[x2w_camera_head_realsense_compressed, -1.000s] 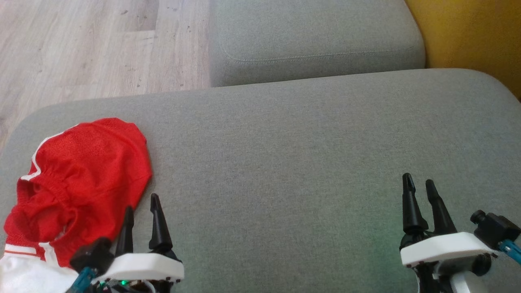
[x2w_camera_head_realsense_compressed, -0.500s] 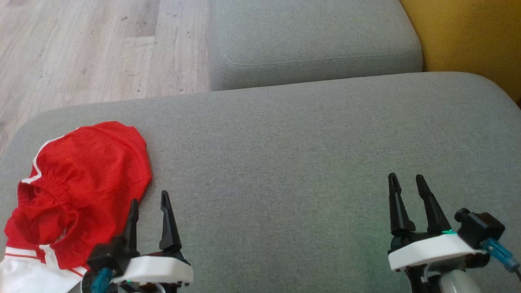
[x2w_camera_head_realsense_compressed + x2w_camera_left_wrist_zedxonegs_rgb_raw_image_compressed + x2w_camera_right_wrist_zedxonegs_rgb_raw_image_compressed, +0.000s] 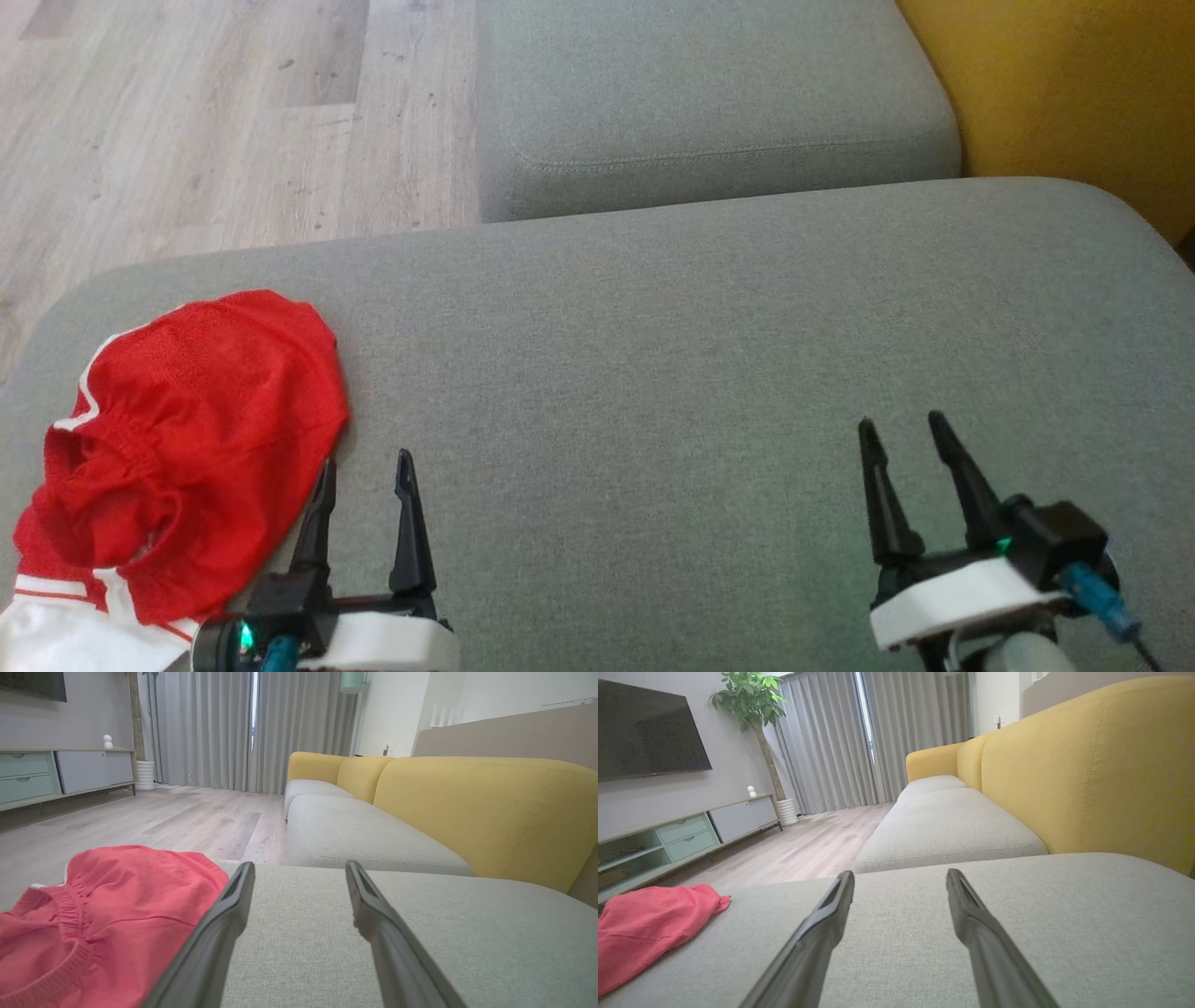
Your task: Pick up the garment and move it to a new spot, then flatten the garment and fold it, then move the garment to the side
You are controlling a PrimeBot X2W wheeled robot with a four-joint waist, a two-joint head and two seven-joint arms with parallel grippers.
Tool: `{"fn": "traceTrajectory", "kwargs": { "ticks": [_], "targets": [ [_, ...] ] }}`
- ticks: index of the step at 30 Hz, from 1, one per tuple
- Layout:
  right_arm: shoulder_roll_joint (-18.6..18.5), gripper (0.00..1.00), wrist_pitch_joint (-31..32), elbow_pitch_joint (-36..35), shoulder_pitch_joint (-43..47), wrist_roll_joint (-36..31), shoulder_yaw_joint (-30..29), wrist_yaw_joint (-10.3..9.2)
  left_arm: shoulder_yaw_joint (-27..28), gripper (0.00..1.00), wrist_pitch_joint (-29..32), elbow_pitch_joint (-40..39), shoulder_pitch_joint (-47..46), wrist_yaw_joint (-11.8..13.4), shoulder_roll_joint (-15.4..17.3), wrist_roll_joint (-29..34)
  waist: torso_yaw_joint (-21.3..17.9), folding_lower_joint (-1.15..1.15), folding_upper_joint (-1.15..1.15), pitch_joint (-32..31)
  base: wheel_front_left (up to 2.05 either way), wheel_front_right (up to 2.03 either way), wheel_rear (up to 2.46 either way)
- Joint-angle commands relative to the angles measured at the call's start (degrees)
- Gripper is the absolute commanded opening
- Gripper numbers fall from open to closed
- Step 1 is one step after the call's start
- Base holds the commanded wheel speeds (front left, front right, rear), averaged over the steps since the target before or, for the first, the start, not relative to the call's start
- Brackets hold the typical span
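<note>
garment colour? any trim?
Red garment with white trim and a white section at its near end; clearest in the head view.

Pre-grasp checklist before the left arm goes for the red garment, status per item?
1. Left gripper jaws open: ok.
2. Right gripper jaws open, holding nothing: ok.
3. Red garment beside the left gripper, on its left: ok.
4. Garment flat: not ok, bunched.
5. Bare grey cushion between the grippers for the new spot: ok.
6. Garment's full extent: cannot tell, cut off at the head view's lower left edge.
</note>
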Motion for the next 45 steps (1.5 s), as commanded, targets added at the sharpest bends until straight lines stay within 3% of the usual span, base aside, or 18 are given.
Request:
{"fn": "traceTrajectory", "kwargs": {
  "ticks": [1, 13, 30, 35, 45],
  "targets": [
    [-0.44, 1.0, -0.98, -1.29, -1.06, -2.2, 1.63, 0.42, 1.09, 1.0, -0.91, -1.98, -1.72, 0.64, 0.39, 2.11, 0.02, 0.01, 0.0, -0.12, 0.0, 0.0, 0.0],
    [-0.46, 1.0, -2.84, -1.06, -1.08, -10.1, 2.67, 0.44, -0.12, 1.0, -2.79, -2.21, -1.41, 1.94, 0.43, 9.56, 0.07, 0.01, 0.0, -0.6, 0.0, 0.0, 0.0],
    [-0.46, 1.0, -2.86, 0.71, -0.66, -9.5, 2.61, 0.44, 0.58, 1.0, -2.81, -0.76, -1.01, 1.72, 0.43, 9.88, 1.34, 0.01, 0.0, -1.3, 0.0, 0.0, 0.0],
    [-0.46, 1.0, -2.86, 1.05, -0.21, -8.86, 2.96, 0.44, 1.01, 1.0, -2.81, -0.24, -0.92, 1.92, 0.43, 10.66, 4.47, 0.01, 0.0, -1.04, 0.0, 0.0, 0.0],
    [-0.46, 1.0, -2.86, 1.13, -0.25, -7.6, 2.84, 0.44, 3.35, 1.0, -2.81, -0.94, -0.83, 2.38, 0.93, 11.84, 16.16, 0.01, 0.0, 0.62, 0.0, 0.0, 0.0]
  ]
}}
